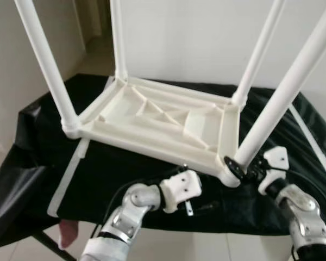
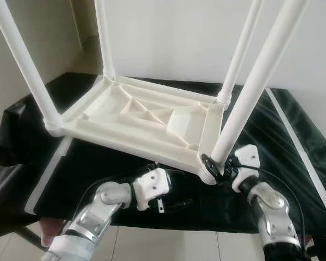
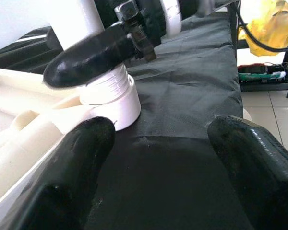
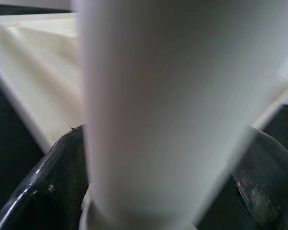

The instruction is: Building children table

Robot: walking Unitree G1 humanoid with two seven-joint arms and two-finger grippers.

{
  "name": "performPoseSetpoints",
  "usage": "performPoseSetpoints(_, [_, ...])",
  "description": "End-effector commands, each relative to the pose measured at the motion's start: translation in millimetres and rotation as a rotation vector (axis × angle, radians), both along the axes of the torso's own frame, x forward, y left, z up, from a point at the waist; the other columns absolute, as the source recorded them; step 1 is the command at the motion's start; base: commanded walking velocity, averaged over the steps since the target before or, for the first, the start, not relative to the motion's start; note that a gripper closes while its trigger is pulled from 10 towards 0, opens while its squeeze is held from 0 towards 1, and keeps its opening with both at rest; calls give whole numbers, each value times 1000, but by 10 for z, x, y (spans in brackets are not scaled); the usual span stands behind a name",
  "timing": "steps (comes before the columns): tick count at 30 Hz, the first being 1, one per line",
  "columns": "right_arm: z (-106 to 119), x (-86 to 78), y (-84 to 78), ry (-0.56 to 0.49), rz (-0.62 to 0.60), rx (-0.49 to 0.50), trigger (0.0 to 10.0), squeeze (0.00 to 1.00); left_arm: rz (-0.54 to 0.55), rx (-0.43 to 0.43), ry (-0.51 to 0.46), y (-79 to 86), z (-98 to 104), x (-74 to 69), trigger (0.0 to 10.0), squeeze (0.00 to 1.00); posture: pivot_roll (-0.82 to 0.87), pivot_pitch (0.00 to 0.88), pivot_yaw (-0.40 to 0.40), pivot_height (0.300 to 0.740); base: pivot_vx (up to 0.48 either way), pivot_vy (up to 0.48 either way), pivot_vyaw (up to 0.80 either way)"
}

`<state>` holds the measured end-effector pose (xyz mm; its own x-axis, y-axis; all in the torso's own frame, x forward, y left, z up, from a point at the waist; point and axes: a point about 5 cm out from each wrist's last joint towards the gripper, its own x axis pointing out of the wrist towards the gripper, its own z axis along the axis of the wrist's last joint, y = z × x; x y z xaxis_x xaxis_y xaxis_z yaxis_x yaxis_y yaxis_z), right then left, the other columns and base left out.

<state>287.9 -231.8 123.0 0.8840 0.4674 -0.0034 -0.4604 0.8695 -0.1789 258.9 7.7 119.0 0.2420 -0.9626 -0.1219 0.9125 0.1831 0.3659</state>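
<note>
Black-cloth-covered bench carrying an upturned white plastic children's table.
Right gripper pinches the near-right white tubular leg at its base; left gripper, fingers spread, lies beside that corner.

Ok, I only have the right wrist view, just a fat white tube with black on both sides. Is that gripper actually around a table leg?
Observer: Yes. The right gripper is closed around the near right leg, low down by the corner socket.
Operator: And the table itself?
Observer: The white tabletop lies upside down on a black cloth, with all four legs pointing up.
Operator: Where is the other arm?
Observer: The left gripper is open over the cloth, aimed at that same corner without touching it.
</note>
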Motion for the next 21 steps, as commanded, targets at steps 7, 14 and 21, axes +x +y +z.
performPoseSetpoints(7, [-52, 65, 65, 49, 124, -52, 0, 0, 30, -114, 116, -39, 88, 23, 10000, 0, -17, 0, -16, 740, 0, 0, 0])
performPoseSetpoints(14, [-100, 28, 32, 55, 115, -36, 0, 0, 32, -86, 81, -35, 71, 21, 10000, 0, -11, 0, -19, 740, 0, 0, 0])
performPoseSetpoints(21, [-172, -55, 7, 78, 77, 0, 10000, 0, 46, -109, 87, -35, 95, 36, 10000, 0, -18, 0, -23, 740, 0, 0, 0])
